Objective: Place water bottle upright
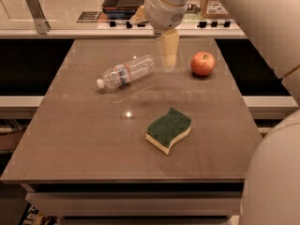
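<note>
Clear water bottle (125,72) lies flat on table (70,139), cap toward 8 o'clock. Gripper (168,62) hangs at its 3 o'clock, short of apple (203,63); fully open.

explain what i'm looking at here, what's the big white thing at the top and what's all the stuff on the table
The big white shape is a robot's arm, reaching in from the right. The robot is a rolling base with this single arm. At the arm's end is the gripper, the pale jaws it grasps with. It hangs over the far part of the table, between the bottle and the apple, and nothing shows in its grasp.

There is only one camera, looking down at the table from its near side.

On the table are a clear water bottle lying on its side, a red apple, and a green and yellow sponge nearer the camera. The job is to stand the bottle upright, which is not yet done.
</note>
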`<state>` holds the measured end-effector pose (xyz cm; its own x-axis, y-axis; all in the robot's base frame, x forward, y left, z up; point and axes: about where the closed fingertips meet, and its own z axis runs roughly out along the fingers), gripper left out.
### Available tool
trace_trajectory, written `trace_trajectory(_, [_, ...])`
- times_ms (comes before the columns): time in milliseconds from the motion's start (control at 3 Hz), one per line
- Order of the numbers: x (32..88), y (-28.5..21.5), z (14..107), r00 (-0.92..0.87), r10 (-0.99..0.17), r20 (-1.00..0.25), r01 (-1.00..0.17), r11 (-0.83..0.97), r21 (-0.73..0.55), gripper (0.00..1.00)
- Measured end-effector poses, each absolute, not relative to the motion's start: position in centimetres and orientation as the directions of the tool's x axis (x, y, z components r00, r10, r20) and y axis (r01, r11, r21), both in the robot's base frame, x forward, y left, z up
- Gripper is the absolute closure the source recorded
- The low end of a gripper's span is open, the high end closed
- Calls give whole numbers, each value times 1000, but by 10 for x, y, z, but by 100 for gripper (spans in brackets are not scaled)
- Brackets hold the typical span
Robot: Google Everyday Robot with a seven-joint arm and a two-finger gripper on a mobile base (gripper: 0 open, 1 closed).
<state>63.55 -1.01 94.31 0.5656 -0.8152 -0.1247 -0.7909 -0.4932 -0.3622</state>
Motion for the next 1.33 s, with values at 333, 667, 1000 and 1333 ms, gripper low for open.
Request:
trace_trajectory(333, [646, 6, 927, 578, -805, -133, -792, -514, -329, 0])
trace_trajectory(667, [655, 25, 910, 588, -797, -135, -793, -536, -290, 0])
trace_trajectory(1000, [662, 41, 895, 591, -797, -126, -796, -551, -251, 0])
trace_trajectory(1333, [665, 54, 881, 589, -798, -129, -802, -557, -217, 0])
